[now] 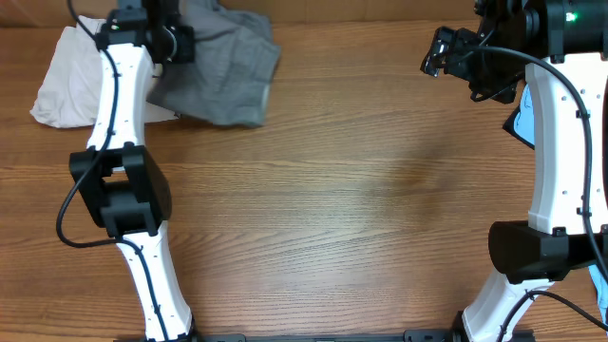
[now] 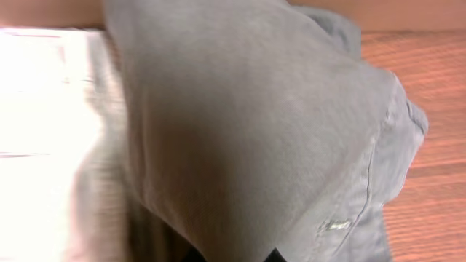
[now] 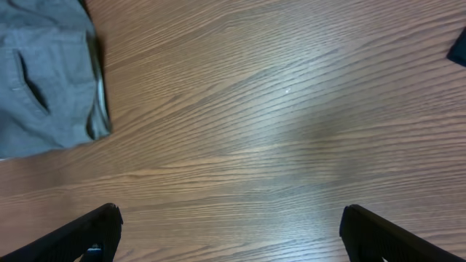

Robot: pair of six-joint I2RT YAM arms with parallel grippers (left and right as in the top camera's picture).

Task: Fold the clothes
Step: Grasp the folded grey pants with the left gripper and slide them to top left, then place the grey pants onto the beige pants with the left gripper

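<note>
Right claw [image 3: 229, 222] gapes above the wooden table [image 3: 291, 131].

I counted one wooden table [image 1: 361, 190]. On it lay two garments that I could tell apart: one grey garment [image 1: 223, 66] and one white garment [image 1: 62, 81]. Some blue cloth [image 1: 521, 122] showed at the right edge, but I could not tell whether it was one piece or several. My arms numbered two, the left arm [image 1: 119, 95] and the right arm [image 1: 560, 142]. Each carried one gripper, two in all: my left gripper [image 2: 234, 256] and my right gripper [image 3: 237, 236]. The right gripper showed two dark fingers [image 3: 87, 233].
</note>
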